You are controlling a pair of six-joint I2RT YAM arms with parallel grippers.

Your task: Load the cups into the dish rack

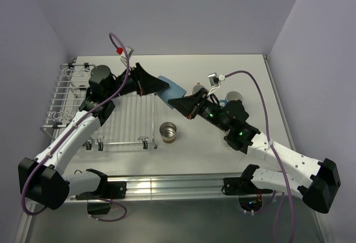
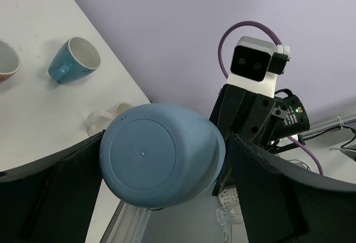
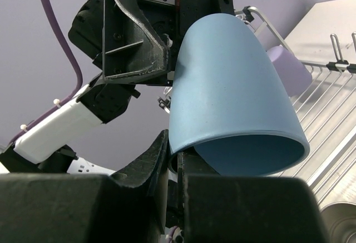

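Mid-blue cup [image 2: 161,154] is held off the desk [image 1: 222,137], between the two arms and near the right edge of the dish rack [image 1: 67,107]. Its flat base is turned toward the left wrist and its mouth toward the right wrist.

The rim is pinched by the right jaws, which are closed narrow on the cup's wall.

The left jaws are set wide, with one finger at each side of the cup's body and close against it. Whether the cup is pressed cannot be told.

Lavender cup [image 3: 289,68] is seen against the rack's wires, partly hidden by the held cup.

Steel cup [image 1: 168,132] is stood upright on the desk, just beside the rack's near right corner.

Light blue cup [image 2: 75,59], white inside, is stood upright on the desk, well apart from the rack. Salmon-pink cup [image 2: 5,65] is beside it, cut by the frame edge.
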